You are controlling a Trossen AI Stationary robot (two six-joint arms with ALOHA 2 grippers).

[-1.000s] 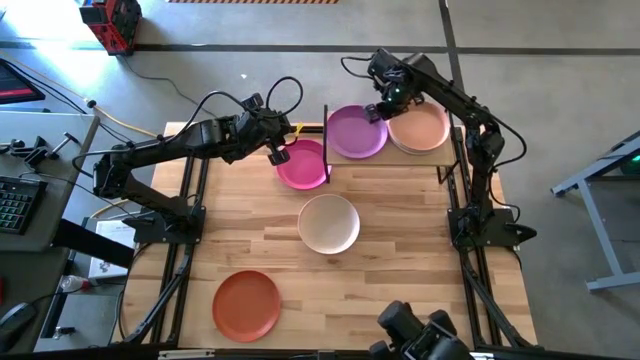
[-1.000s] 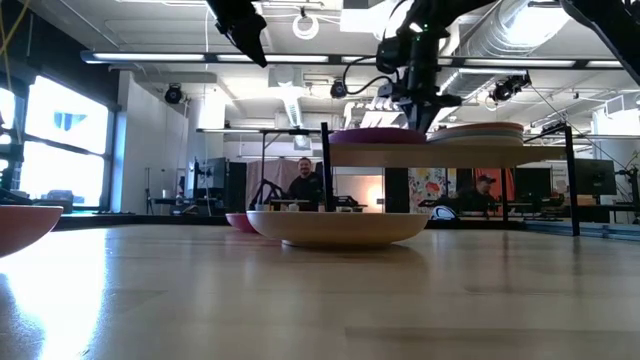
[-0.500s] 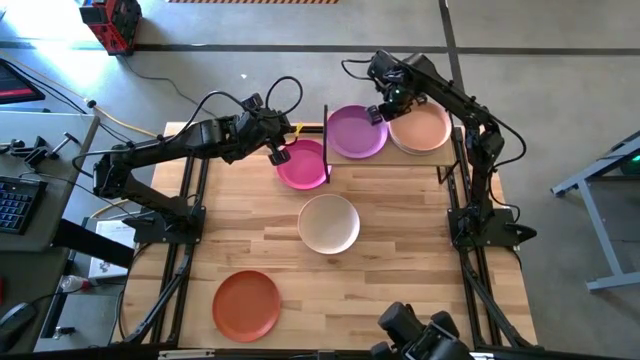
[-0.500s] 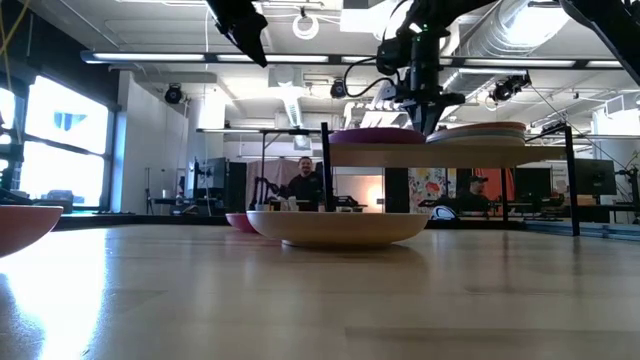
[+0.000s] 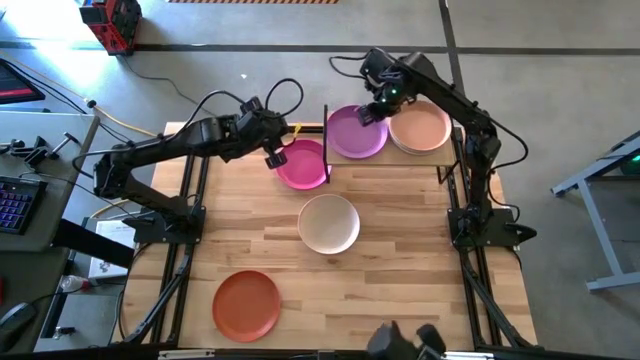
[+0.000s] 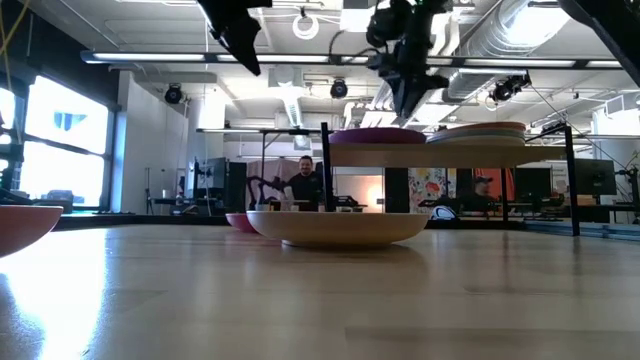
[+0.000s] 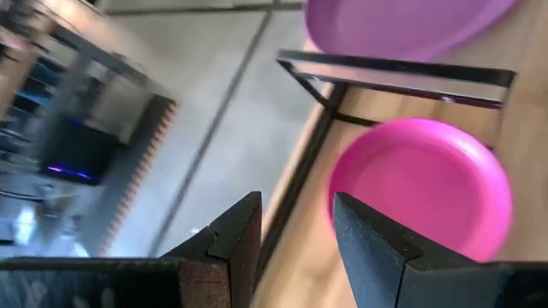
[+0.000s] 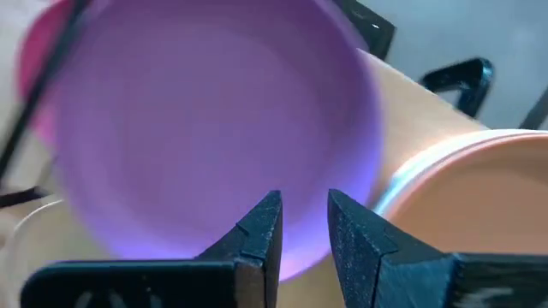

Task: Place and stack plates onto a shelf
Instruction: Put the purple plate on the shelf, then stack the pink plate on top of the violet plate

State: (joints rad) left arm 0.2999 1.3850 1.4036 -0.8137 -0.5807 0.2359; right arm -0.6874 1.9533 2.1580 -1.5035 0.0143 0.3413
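Observation:
The purple plate [image 5: 357, 132] lies on the left half of the shelf [image 6: 430, 155], beside a stack topped by a peach plate [image 5: 420, 128]. My right gripper [image 8: 301, 222] hangs open above the purple plate's right part, clear of it and with nothing between its fingers. The magenta plate [image 5: 303, 164] rests on the table, its right edge under the shelf. My left gripper [image 7: 295, 231] hovers open in the air over the magenta plate's left rim. A cream plate [image 5: 329, 223] sits mid-table and an orange-red plate [image 5: 246, 303] lies near the front left.
The shelf's black frame [image 5: 327, 140] stands between the magenta and purple plates. The table's front right is bare wood [image 5: 420, 270]. People [image 6: 305, 180] and other tables show in the room beyond the far edge.
My right gripper has risen from the purple plate's right rim and drifted toward the table's left, its fingers as far apart as before. The purple plate has stayed flat on the shelf.

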